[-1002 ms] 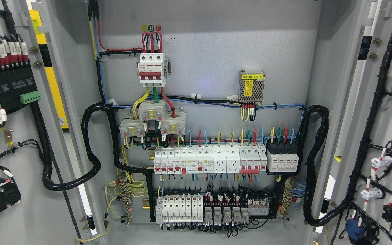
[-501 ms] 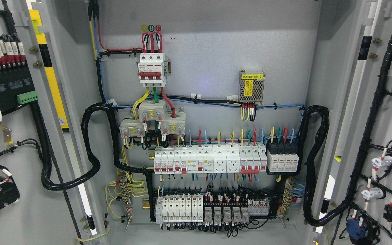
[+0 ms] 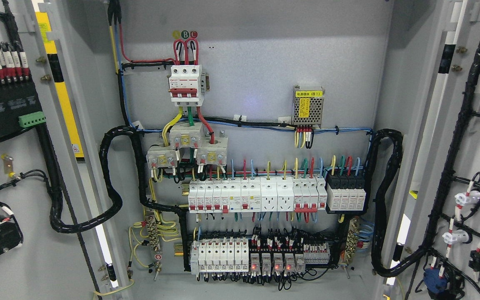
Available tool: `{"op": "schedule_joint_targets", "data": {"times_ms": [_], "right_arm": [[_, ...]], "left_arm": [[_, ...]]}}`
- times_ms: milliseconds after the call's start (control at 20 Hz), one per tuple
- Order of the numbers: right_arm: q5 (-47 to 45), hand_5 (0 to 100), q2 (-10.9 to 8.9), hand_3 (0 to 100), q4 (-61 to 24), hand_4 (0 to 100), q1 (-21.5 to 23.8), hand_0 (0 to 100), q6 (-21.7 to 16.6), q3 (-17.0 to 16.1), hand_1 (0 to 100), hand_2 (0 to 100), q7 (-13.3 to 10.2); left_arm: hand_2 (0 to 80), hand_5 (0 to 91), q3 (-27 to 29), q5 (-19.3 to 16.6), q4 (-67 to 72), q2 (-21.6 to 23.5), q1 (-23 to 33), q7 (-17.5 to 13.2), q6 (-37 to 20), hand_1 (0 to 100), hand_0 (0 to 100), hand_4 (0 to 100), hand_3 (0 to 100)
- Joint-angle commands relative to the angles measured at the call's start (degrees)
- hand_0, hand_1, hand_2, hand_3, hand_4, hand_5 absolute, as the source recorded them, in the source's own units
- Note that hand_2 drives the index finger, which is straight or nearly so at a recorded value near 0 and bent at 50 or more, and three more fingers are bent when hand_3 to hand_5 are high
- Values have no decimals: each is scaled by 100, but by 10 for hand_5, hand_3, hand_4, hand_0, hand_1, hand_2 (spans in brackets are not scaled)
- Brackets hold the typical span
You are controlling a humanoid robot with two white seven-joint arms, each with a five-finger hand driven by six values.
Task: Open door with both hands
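Head view of an electrical cabinet with both doors swung wide. The left door (image 3: 19, 175) fills the left edge, its inner face carrying a black terminal module (image 3: 4, 104) and a corrugated cable loom (image 3: 111, 175); the right door (image 3: 469, 166) fills the right edge with its own wiring harness (image 3: 452, 158). Between them the back panel (image 3: 265, 62) shows a three-pole breaker (image 3: 186, 85), a power supply unit (image 3: 308, 106), and rows of miniature breakers (image 3: 256, 198). Neither robot hand is in frame, so no finger state can be told and no position can be given relative to the fingers. Judged from this, the opening appears complete.
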Motion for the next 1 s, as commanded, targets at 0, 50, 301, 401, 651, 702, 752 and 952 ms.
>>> {"op": "schedule_joint_targets", "data": {"times_ms": [0,50,301,401,651,702,752,952], "right_arm": [[-9,0,-20,0,-29,0,1,213,0,217,115,0,13],[-9,0,-20,0,-38,0,1,213,0,226,114,0,13],[-9,0,-116,0,-38,0,-8,213,-141,472,114,0,13],[-9,0,-117,0,-38,0,-7,213,-141,525,114,0,13],[-1,0,-125,0,-21,0,-16,213,-141,604,114,0,13],[8,0,-125,0,-21,0,-16,213,-141,613,114,0,13],[8,0,-125,0,-21,0,-16,213,-141,622,114,0,13],[8,0,-125,0,-21,0,-34,213,-132,665,114,0,13]], "left_arm": [[0,0,-6,-3,77,39,-20,0,-1,0,0,0,46],[0,0,-6,6,77,39,-29,0,-1,0,0,0,46],[0,0,-6,6,103,127,-117,0,-1,0,0,0,45],[0,0,-6,6,86,127,-117,0,-1,0,0,0,45],[0,0,-208,-3,-37,118,-125,0,-18,0,0,0,44],[0,0,-252,-12,-98,110,-117,0,-18,0,0,0,43],[0,0,-296,-12,-177,101,-99,0,-27,0,0,0,43],[0,0,-358,-29,-503,101,-46,9,-36,0,0,0,43]]}}
